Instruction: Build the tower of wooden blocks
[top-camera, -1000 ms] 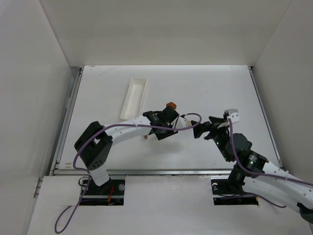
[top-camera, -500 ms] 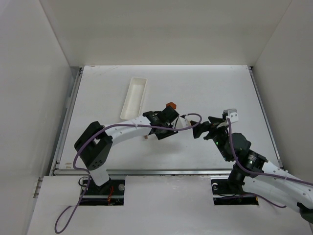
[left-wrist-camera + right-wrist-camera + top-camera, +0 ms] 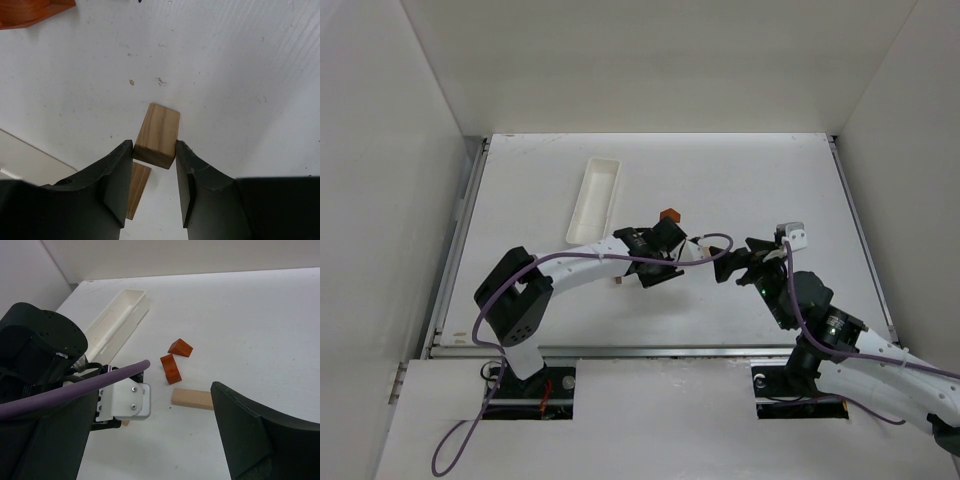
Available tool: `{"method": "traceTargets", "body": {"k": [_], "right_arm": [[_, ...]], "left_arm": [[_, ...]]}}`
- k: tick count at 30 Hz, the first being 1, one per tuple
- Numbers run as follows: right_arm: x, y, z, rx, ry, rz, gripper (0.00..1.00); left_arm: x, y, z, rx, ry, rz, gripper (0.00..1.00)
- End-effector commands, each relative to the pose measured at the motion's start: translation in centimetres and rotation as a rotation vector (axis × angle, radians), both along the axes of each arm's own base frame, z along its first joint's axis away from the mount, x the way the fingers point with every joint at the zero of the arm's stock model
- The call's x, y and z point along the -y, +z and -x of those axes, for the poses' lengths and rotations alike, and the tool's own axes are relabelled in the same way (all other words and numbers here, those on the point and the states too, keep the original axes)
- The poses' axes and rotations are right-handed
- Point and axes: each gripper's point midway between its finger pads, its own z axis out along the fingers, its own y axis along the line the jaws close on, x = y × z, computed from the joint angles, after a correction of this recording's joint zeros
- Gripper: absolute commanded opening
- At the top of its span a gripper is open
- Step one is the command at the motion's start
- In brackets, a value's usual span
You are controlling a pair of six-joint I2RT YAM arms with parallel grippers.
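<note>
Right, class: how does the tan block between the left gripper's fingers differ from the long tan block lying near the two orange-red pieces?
The clamped tan block is pinched by the left gripper; the long tan block lies free on the table. The clamped one looks short and chunky; the long one is a slim bar lying flat. Both are plain light wood.

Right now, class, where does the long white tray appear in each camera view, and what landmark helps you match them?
Top external: white tray lies slanted, upper left of centre.
Left wrist: cannot tell; a pale edge left of the gripped tan block may be it.
Right wrist: upper left.
Shared landmark: an orange-red block, right of the tray's near end.
</note>
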Motion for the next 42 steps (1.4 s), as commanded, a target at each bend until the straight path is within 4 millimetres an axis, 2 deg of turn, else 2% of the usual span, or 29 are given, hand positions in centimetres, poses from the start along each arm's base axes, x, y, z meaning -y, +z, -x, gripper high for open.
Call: {"method": "traceTargets", "body": {"k": [1,12,29,30,42], "right_arm": [[-0.3,1.9,0.0,0.036,0.011,-0.067,1.00],[-0.3,1.9,0.0,0.039,0.010,-0.058,1.00],[-0.3,1.9,0.0,0.039,0.010,-0.058,1.00],[-0.3,1.5,0.0,0.034,0.010,-0.051,1.00],[-0.2,1.7,0.1,0.039,0.010,-0.058,1.00]], "left_arm": [[0.4,0.5,0.1,-0.004,-0.014,-0.002,0.04],[0.3,0.4,0.1,-0.007,0.019,0.003,0.10],[0.6,0.6,-0.7,0.025,0.032,0.003,0.13],[0.5,0.3,-0.7,0.020,0.032,-0.005,0.13],[0.8,0.1,0.0,-0.013,0.015,0.008,0.27]]}}
